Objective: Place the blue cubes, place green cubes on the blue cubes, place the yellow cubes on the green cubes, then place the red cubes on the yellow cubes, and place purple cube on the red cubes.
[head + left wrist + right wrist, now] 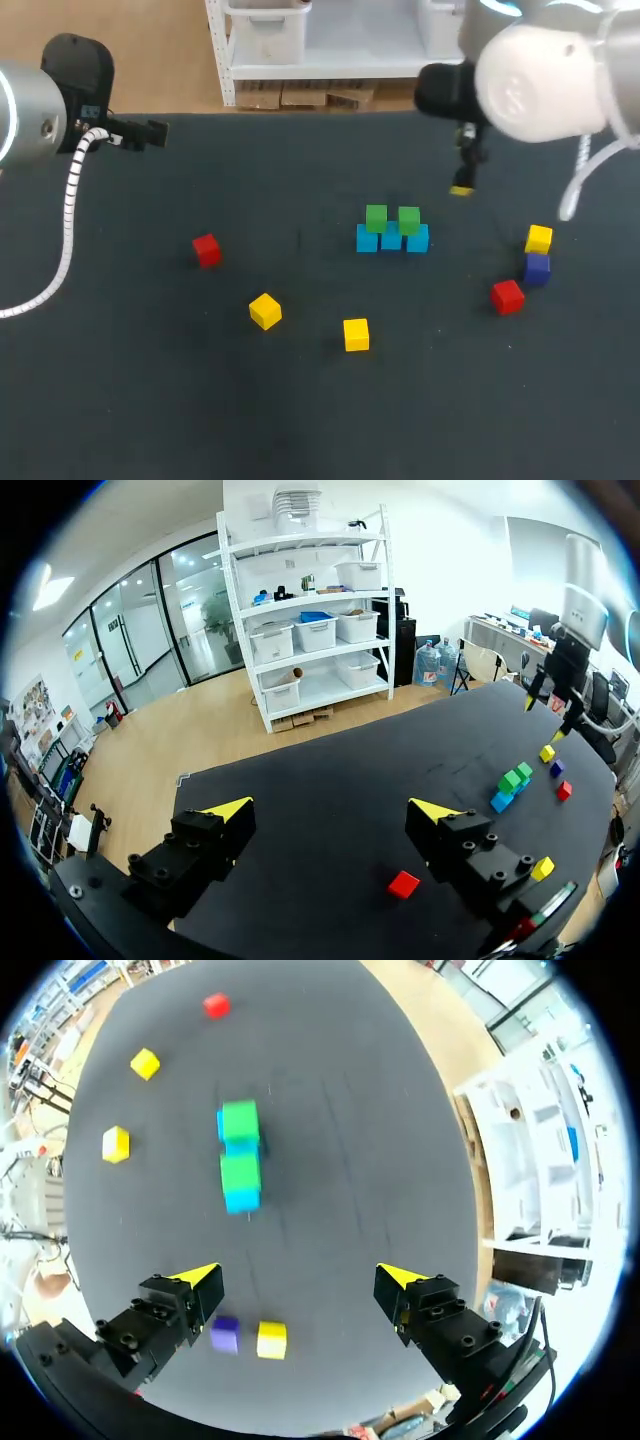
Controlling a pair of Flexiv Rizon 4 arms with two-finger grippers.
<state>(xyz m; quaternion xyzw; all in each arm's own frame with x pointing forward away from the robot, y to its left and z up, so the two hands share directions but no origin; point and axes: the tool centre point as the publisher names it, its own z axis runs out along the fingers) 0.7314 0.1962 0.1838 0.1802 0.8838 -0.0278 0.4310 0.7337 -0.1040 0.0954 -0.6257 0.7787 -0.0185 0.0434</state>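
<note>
**Desk:** What's in the shot?

**Photographer:** A dark surface [120, 400]. The left arm [30, 110] sits at its far corner and the right arm [540, 80] hangs near the blue-and-green stack [391, 230]. Both the left jaws and the right jaws gape wide, empty.

**Desk:** The risk?

**Photographer:** The nearest yellow cube [539, 238] sits just beside the purple cube [537, 268]. A loose grab could drag both.

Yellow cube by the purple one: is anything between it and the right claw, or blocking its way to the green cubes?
Nothing visible. Bare table lies between the right claw and the yellow cube, and between that cube and the green cubes.
</note>
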